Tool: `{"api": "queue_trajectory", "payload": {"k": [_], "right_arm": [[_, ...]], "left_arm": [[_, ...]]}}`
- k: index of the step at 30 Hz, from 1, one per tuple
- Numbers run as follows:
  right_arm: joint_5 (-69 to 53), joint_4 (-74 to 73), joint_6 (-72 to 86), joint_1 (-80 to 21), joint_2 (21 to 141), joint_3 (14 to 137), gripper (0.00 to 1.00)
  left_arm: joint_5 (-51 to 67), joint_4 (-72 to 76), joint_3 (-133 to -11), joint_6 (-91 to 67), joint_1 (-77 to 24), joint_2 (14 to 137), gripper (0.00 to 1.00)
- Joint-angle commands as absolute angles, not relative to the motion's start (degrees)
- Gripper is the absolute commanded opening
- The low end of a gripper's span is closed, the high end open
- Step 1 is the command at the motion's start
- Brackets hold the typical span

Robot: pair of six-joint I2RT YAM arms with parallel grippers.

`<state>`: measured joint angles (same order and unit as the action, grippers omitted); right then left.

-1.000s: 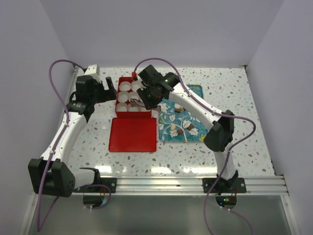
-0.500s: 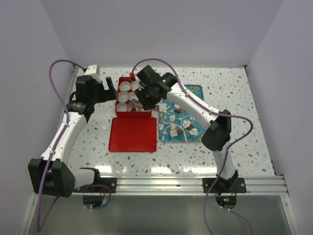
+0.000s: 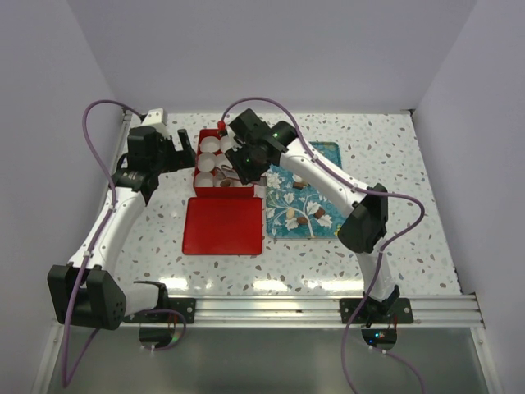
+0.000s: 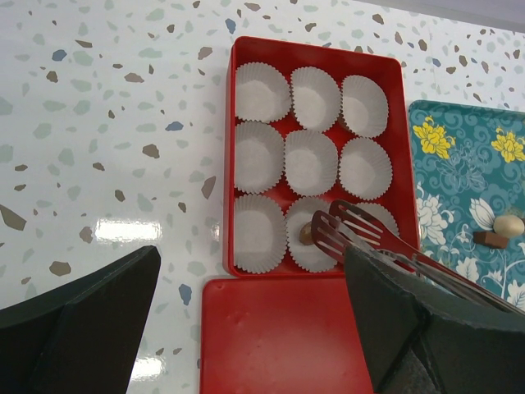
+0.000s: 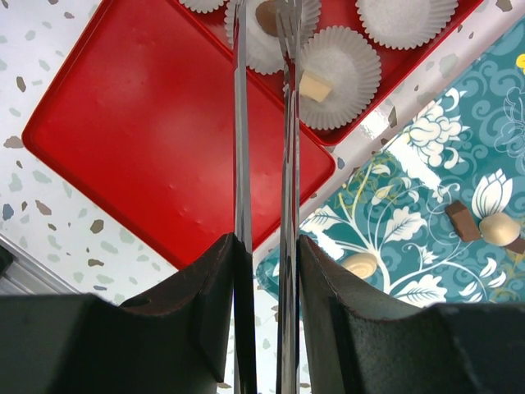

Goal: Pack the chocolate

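My right gripper [image 3: 250,164] [image 5: 267,242] is shut on metal tongs [image 5: 242,123] with slotted tips [image 4: 361,234]. The tips reach over the near row of a red box [image 3: 223,161] [image 4: 230,164] lined with white paper cups. A brown chocolate [image 4: 306,234] [image 5: 267,15] lies in the near-middle cup, right at the tong tips. A cream piece [image 5: 314,84] sits in the cup to its right. More chocolates [image 3: 302,215] [image 5: 360,263] [image 4: 508,226] lie on the teal flowered tray [image 3: 324,152] [image 5: 426,189]. My left gripper [image 3: 184,152] [image 4: 250,254] is open and empty beside the box's left side.
The box's red lid [image 3: 224,225] [image 5: 164,123] lies flat on the table just in front of the box. The teal tray sits right of the box and lid. The table is white speckled terrazzo, walled in at the left, back and right.
My right gripper and the tongs have shifted slightly left over the box's near row. The left arm has not moved.
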<state>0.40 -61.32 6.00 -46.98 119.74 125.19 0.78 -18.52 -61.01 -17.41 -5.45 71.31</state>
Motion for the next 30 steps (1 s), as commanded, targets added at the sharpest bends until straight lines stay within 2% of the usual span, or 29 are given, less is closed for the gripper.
{"api": "queue_trajectory", "payload": {"k": [1, 12, 21, 30], "right_arm": [[1.4, -61.43, 5.54, -47.29, 117.86, 128.58, 0.38], [6.68, -61.17, 6.15, -43.34, 108.74, 120.77, 0.38], [9.4, -61.52, 5.54, -32.79, 99.24, 110.66, 0.39], [12.83, -62.31, 3.78, -24.26, 88.43, 94.94, 0.4]], "left_arm": [[0.26, -17.05, -61.0, -17.49, -5.89, 71.46, 1.0], [0.35, -17.05, -61.0, -17.75, -5.89, 71.37, 1.0], [0.62, -16.17, -61.35, -17.75, -5.89, 71.89, 1.0], [1.49, -15.56, -61.17, -17.84, -5.89, 72.6, 1.0]]}}
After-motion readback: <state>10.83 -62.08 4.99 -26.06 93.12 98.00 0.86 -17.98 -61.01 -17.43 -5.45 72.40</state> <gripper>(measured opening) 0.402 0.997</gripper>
